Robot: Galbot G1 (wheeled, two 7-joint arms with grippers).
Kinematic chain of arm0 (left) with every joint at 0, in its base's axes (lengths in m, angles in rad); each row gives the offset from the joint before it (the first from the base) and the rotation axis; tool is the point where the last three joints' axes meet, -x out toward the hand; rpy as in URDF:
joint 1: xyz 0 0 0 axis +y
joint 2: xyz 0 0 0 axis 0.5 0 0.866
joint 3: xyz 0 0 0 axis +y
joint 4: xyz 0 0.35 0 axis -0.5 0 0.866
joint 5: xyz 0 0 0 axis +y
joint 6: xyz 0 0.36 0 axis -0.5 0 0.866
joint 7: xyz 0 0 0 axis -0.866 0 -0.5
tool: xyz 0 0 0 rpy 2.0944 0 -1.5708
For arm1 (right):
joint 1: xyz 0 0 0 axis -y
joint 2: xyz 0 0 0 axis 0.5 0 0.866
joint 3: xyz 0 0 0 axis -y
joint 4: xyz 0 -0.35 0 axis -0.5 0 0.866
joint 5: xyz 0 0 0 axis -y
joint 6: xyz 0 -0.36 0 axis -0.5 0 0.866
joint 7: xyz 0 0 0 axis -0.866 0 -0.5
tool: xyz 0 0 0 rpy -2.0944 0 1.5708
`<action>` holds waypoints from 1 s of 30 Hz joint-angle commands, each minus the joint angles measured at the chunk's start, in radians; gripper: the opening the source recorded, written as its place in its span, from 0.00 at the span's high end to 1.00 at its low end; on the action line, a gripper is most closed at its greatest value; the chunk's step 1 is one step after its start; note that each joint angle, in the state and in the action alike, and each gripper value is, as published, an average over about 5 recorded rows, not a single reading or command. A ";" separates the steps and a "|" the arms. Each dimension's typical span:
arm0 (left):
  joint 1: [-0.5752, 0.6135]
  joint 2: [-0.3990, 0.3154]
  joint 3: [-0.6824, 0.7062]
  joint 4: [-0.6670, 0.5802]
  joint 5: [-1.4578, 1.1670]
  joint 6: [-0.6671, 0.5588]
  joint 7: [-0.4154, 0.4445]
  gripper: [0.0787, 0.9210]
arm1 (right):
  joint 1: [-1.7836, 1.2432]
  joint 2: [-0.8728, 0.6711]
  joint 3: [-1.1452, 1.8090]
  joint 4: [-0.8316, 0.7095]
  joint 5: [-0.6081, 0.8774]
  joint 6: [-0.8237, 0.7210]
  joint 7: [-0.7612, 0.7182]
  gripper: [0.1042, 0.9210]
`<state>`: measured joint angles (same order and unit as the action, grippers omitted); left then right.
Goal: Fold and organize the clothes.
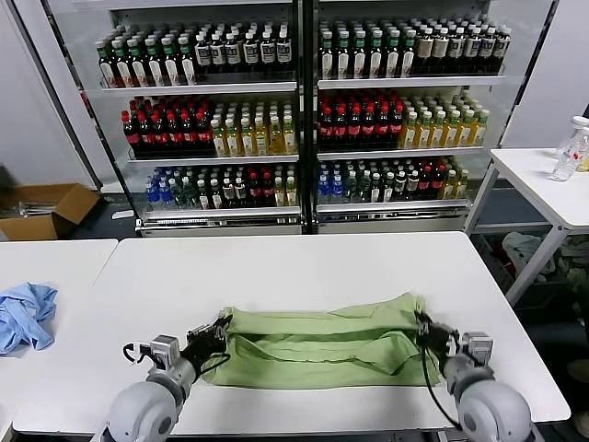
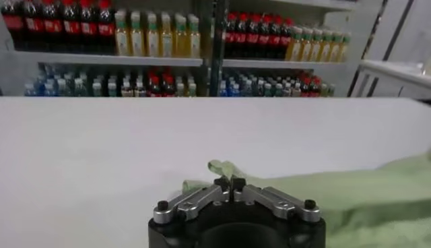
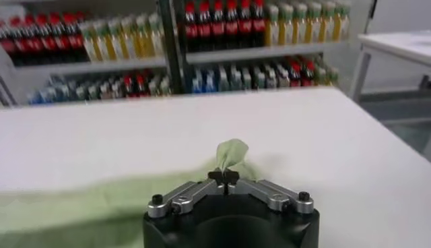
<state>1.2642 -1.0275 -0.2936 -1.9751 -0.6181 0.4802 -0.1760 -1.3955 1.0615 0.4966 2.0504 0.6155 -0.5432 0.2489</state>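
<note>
The light green shirt [image 1: 322, 343] lies folded into a long band across the near part of the white table [image 1: 304, 267]. My left gripper [image 1: 219, 328] is shut on the shirt's left end; a pinched tuft of cloth [image 2: 222, 166] sticks out past its closed fingertips [image 2: 229, 182]. My right gripper [image 1: 424, 329] is shut on the shirt's right end, with a green fold [image 3: 231, 153] standing up beyond its closed fingertips [image 3: 225, 177]. The buttons and the printed graphic are hidden in the folds.
A light blue cloth [image 1: 26, 315] lies on a second table at the left. Fridges full of bottles [image 1: 294, 110] stand behind the table. Another white table [image 1: 543, 180] with a bottle is at the far right. A cardboard box [image 1: 41, 210] sits on the floor at left.
</note>
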 commanded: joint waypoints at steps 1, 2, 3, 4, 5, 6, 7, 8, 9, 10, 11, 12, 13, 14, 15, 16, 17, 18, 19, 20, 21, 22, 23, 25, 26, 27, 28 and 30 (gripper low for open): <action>0.137 -0.065 -0.009 -0.089 0.334 -0.048 -0.088 0.88 | -0.159 0.039 0.040 0.098 -0.103 -0.004 -0.009 0.83; 0.152 -0.084 -0.012 -0.094 0.359 -0.047 -0.112 0.85 | -0.162 0.039 0.041 0.104 -0.108 0.001 -0.011 0.80; 0.167 -0.105 -0.014 -0.099 0.383 -0.034 -0.140 0.82 | -0.165 0.040 0.043 0.107 -0.115 0.004 -0.012 0.76; 0.181 -0.127 -0.014 -0.102 0.399 -0.019 -0.163 0.78 | -0.167 0.041 0.043 0.108 -0.127 0.006 -0.014 0.73; 0.195 -0.148 -0.013 -0.104 0.408 -0.004 -0.180 0.75 | -0.168 0.042 0.041 0.105 -0.145 0.008 -0.014 0.70; 0.209 -0.170 -0.011 -0.106 0.415 0.010 -0.192 0.72 | -0.169 0.045 0.039 0.100 -0.163 0.010 -0.012 0.65; 0.220 -0.190 -0.009 -0.107 0.415 0.024 -0.202 0.68 | -0.169 0.049 0.036 0.095 -0.178 0.010 -0.008 0.62; 0.227 -0.207 -0.005 -0.106 0.414 0.029 -0.205 0.65 | -0.170 0.053 0.032 0.089 -0.190 0.009 -0.004 0.59; 0.227 -0.222 0.000 -0.100 0.413 0.035 -0.207 0.62 | -0.172 0.057 0.029 0.083 -0.200 0.008 0.001 0.55; 0.223 -0.234 0.005 -0.093 0.411 0.040 -0.208 0.58 | -0.174 0.061 0.026 0.080 -0.204 0.007 0.004 0.51; 0.214 -0.244 0.009 -0.084 0.404 0.049 -0.208 0.55 | -0.178 0.065 0.023 0.079 -0.208 0.005 0.006 0.48; 0.201 -0.252 0.014 -0.073 0.393 0.062 -0.210 0.51 | -0.182 0.068 0.021 0.081 -0.213 0.004 0.006 0.44; 0.189 -0.258 0.018 -0.061 0.383 0.074 -0.212 0.47 | -0.186 0.071 0.019 0.083 -0.217 0.004 0.005 0.41; 0.178 -0.262 0.020 -0.049 0.375 0.083 -0.214 0.44 | -0.190 0.073 0.018 0.087 -0.220 0.005 0.005 0.38; 0.167 -0.265 0.022 -0.039 0.368 0.092 -0.216 0.41 | -0.193 0.074 0.018 0.091 -0.223 0.005 0.004 0.33; 0.161 -0.267 0.024 -0.031 0.364 0.098 -0.218 0.37 | -0.196 0.075 0.018 0.093 -0.226 0.006 0.005 0.30; 0.158 -0.267 0.025 -0.026 0.364 0.098 -0.217 0.34 | -0.199 0.075 0.019 0.095 -0.228 0.006 0.005 0.27; 0.156 -0.267 0.027 -0.023 0.364 0.098 -0.216 0.31 | -0.202 0.075 0.021 0.097 -0.230 0.007 0.005 0.23; 0.156 -0.266 0.029 -0.021 0.363 0.098 -0.214 0.27 | -0.206 0.074 0.023 0.098 -0.232 0.008 0.005 0.20; 0.155 -0.264 0.030 -0.018 0.361 0.098 -0.212 0.24 | -0.209 0.073 0.024 0.100 -0.233 0.009 0.005 0.18; 0.152 -0.263 0.031 -0.013 0.355 0.098 -0.210 0.21 | -0.212 0.072 0.026 0.102 -0.234 0.010 0.004 0.15; 0.148 -0.262 0.030 -0.006 0.346 0.097 -0.209 0.18 | -0.214 0.072 0.028 0.104 -0.234 0.010 0.004 0.14; 0.143 -0.260 0.029 0.001 0.331 0.097 -0.209 0.15 | -0.216 0.073 0.028 0.106 -0.234 0.011 0.005 0.13; 0.130 -0.256 0.023 0.011 0.287 0.097 -0.207 0.16 | -0.220 0.075 0.029 0.111 -0.235 0.011 0.005 0.12; 0.125 -0.254 0.020 0.012 0.262 0.096 -0.205 0.17 | -0.223 0.077 0.029 0.113 -0.236 0.011 0.005 0.12; 0.121 -0.252 0.016 0.012 0.239 0.093 -0.202 0.20 | -0.225 0.078 0.029 0.115 -0.237 0.011 0.005 0.12; 0.117 -0.250 0.012 0.011 0.220 0.090 -0.199 0.24 | -0.227 0.079 0.029 0.117 -0.239 0.011 0.006 0.12; 0.115 -0.244 0.007 0.011 0.195 0.079 -0.191 0.30 | -0.231 0.080 0.030 0.121 -0.241 0.012 0.006 0.12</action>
<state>1.3986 -1.2467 -0.2781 -1.9944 -0.3067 0.5484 -0.3595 -1.6058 1.1351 0.5246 2.1590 0.3976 -0.5324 0.2518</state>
